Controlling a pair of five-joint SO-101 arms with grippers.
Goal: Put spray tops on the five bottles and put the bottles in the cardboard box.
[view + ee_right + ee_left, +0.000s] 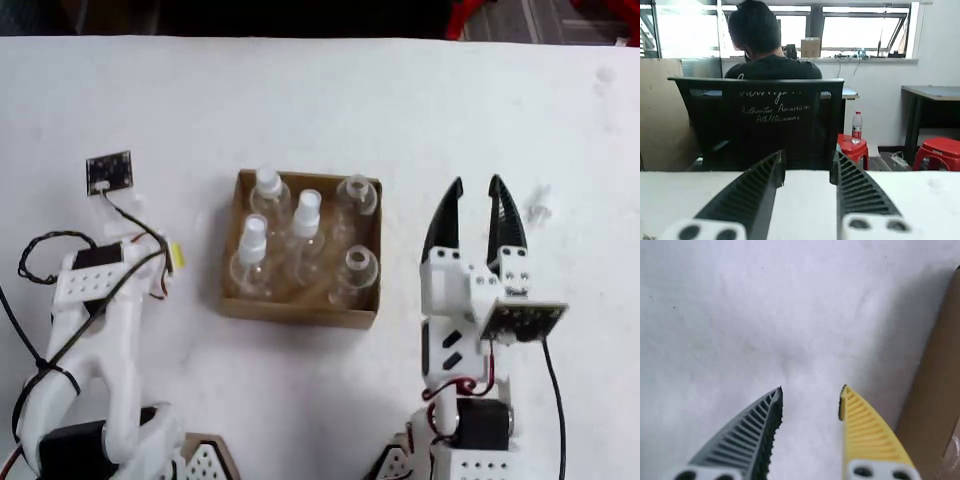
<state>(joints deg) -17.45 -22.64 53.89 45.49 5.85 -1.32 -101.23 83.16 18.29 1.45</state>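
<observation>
Since all five bottles [252, 262] sit inside the cardboard box [300, 312] at mid-counter, the boxing part looks done; the capping is not. Three of them carry white spray tops [307, 207] (two along the box's left side, one at centre). The two bare-necked bottles [357, 265] occupy the box's right side, one far and one near. Judged step: fetching the fourth spray top.

Right end effector [476, 186]: black fingers apart, nothing between them, just right of the box, pointing toward the far edge of the counter [330, 90].

Left end effector [811, 390]: grey and yellow fingers apart, empty, aimed down at bare counter, with the box wall just beside the yellow finger.

A small pale piece [540, 212] lies on the counter just right of the right end effector (possibly a loose spray top; too small to tell).

Next move, as I judge it: the right arm goes to that piece and closes on it. It then has to carry it over an open neck and seat it straight down, with the left arm well placed to steady the bottle.
</observation>
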